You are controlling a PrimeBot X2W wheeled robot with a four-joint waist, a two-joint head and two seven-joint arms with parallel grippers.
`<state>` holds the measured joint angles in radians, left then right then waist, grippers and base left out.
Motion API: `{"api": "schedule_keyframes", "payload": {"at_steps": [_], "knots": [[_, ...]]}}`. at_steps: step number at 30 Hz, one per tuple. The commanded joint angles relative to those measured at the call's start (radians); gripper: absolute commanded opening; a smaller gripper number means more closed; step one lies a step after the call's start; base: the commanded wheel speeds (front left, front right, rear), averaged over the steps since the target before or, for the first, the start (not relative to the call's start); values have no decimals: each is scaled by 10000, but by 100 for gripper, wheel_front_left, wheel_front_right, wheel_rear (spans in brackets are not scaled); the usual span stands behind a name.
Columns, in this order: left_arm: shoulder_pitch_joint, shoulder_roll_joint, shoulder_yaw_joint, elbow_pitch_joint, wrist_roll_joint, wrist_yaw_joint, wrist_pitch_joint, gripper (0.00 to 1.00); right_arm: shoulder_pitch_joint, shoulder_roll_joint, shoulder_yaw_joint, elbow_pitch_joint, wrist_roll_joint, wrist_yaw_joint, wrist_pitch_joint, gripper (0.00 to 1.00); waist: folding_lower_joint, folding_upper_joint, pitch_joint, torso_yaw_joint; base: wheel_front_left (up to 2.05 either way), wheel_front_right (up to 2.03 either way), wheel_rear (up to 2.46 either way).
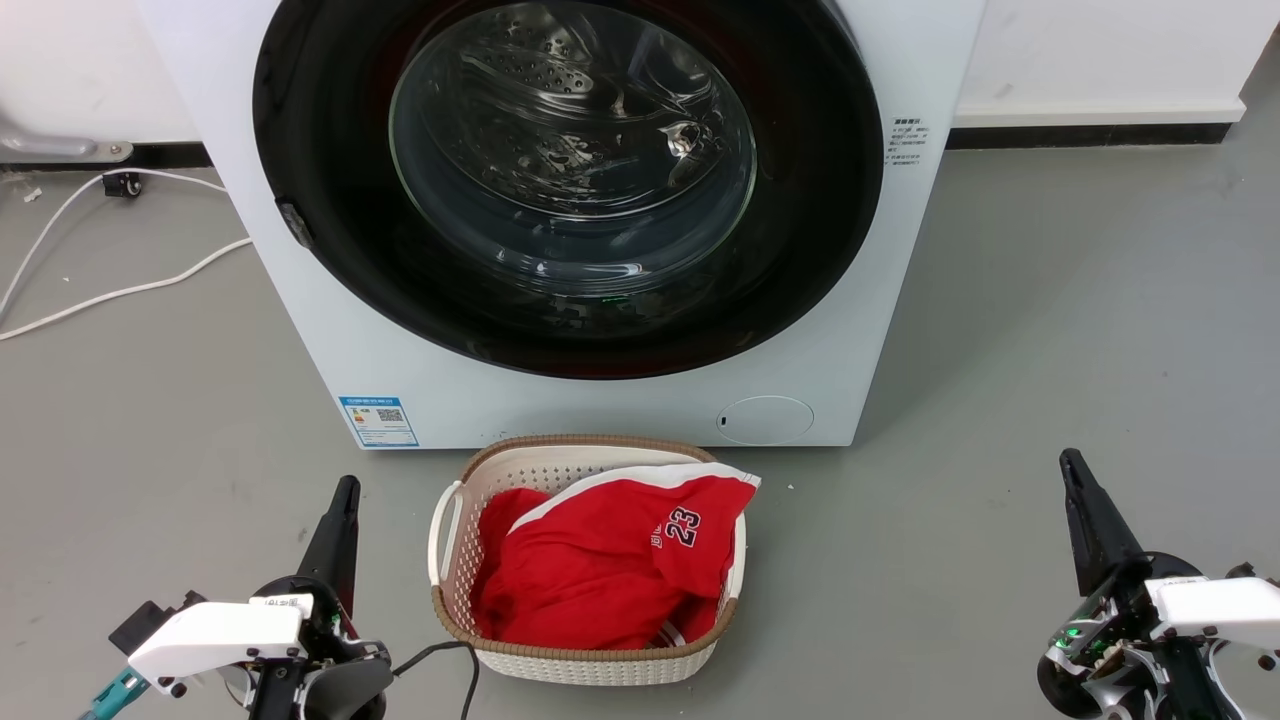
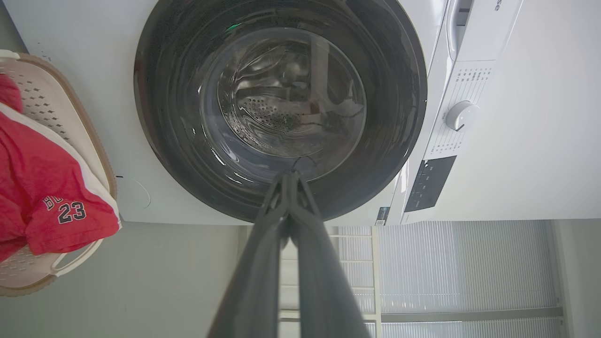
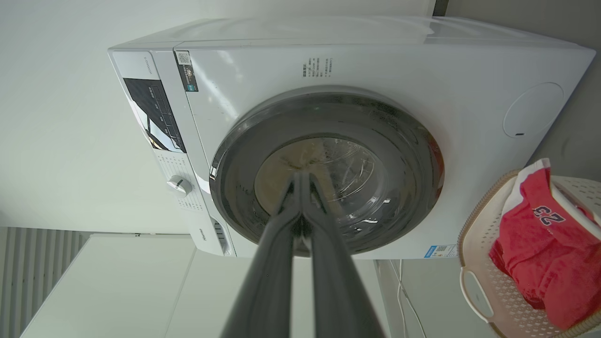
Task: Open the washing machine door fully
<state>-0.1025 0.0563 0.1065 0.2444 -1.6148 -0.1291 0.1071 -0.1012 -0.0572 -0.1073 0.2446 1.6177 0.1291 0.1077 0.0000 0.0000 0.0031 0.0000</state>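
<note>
I'm seeing the large round glossy black washing machine door with its clear glass bowl (image 1: 570, 180) sitting shut at 12 o'clock. I'm holding the left gripper (image 1: 345, 495) at 7 and the right gripper (image 1: 1072, 470) at 5. Both have their fingers pressed together and are empty, probably flanking the white perforated plastic basket (image 1: 590, 665) to stay clear.

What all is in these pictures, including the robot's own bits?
washing machine: 1, white, by the back wall
door: 1, black ring with clear glass centre, washer front, closed
round flap: 1, white, washer front, lower right
label: 1, blue, washer front, lower left
dial: 1, white, control panel
basket: 1, cream with brown rim, floor before the washer
shirt: 1, red, numbered 23, in the basket
cables: 2 strands, white, floor left of the washer
left jaws: 1 pair, dark, shut, lower left
right jaws: 1 pair, dark, shut, lower right
</note>
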Motion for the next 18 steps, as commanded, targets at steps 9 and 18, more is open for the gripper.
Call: {"api": "schedule_keyframes", "payload": {"at_steps": [9,18], "knots": [[-105,-15,34,10,26,-29,39,0,-128,41,-24,12,-86,29,39,0,0,0,0,0,0,0,0],[119,-39,-299,23,57,2,-244,100,220,27,63,-109,-85,-1,-194,100,1,0,5,1,0,0,0]]}}
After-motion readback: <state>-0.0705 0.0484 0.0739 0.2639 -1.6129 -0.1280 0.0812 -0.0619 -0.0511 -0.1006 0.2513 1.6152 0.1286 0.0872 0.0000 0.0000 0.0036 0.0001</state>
